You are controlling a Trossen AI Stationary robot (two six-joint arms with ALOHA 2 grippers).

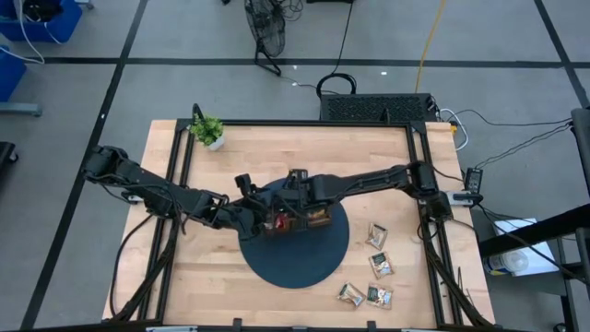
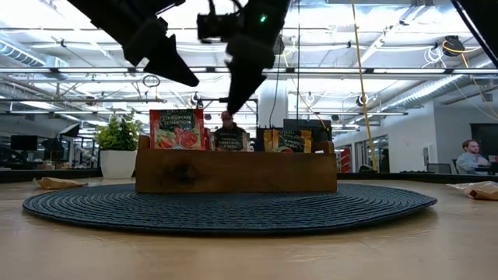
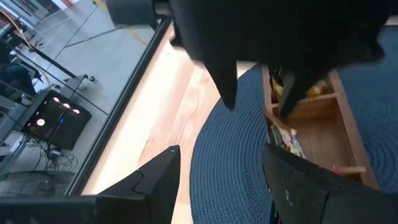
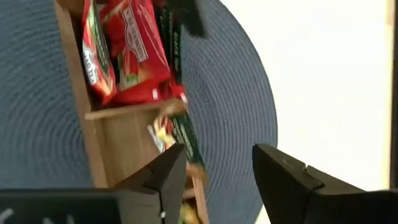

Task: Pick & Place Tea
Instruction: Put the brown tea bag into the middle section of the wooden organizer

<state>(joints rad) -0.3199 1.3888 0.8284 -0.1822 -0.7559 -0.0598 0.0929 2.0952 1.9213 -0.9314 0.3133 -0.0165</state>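
Four loose sachets: I count four beige-and-green tea sachets lying flat on the bare wood at the table's right-front, well apart from the tray.
Tray: the wooden tray sits on the round dark mat; I see red sachets standing in one compartment and darker ones in the next.
Right gripper: my right gripper hangs just above the tray, jaws spread with nothing between them; a dark sachet lies in the compartment below the fingers.
Left gripper: the left gripper hovers over the tray's left end, jaws apart and empty.
Crowding: both wrists meet over the tray, so I judge a bump between them the main risk.
Handling: I expect the sachets to be nearly weightless, thin, bendy and a little slick, so they would slide or flip under a careless touch.
Where to grip: for a flat one I would press a finger at one edge and pinch across the rim, not the middle; the contents should tolerate a firm squeeze.
Other: a small potted plant stands at the far left corner, clear of the work.
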